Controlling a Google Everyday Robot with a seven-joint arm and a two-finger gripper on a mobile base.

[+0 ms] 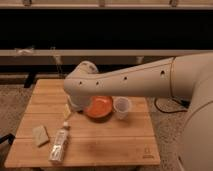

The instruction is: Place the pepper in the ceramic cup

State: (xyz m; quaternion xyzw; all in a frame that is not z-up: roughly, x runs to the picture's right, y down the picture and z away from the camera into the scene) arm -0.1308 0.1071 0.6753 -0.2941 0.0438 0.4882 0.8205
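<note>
The ceramic cup (121,107) is small and white and stands upright on the wooden table (110,145), just right of a wide orange bowl (98,108). My arm reaches in from the right across the table's back. My gripper (74,105) hangs down from the wrist at the bowl's left edge, close to the table top. The pepper is not in view; it may be hidden by the gripper or the arm.
A clear plastic bottle (59,145) lies at the front left. A tan flat item (40,135) lies left of it. A small yellowish item (67,112) sits beside the gripper. A low shelf runs behind the table.
</note>
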